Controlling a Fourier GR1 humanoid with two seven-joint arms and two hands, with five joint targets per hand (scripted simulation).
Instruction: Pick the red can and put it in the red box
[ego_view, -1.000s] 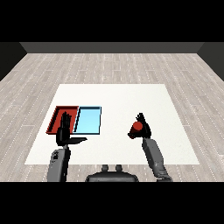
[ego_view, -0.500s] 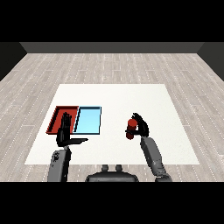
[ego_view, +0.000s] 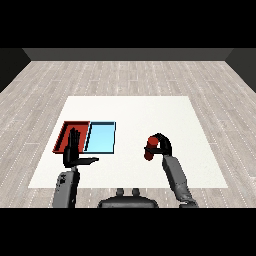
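The left hand (ego_view: 73, 150) — fingers straight, thumb out — hides the near edge of the red tray (ego_view: 67, 132). The light blue tray (ego_view: 101, 136) lies touching it on the white worktop (ego_view: 135, 115); what shows of either tray holds nothing. The right hand (ego_view: 161, 145) curls round the red can (ego_view: 149, 149) — partly covered, well right of both trays.

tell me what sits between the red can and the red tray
In the head view, the light blue tray lies between the red can, held in the right hand, and the red tray, plus bare white table.
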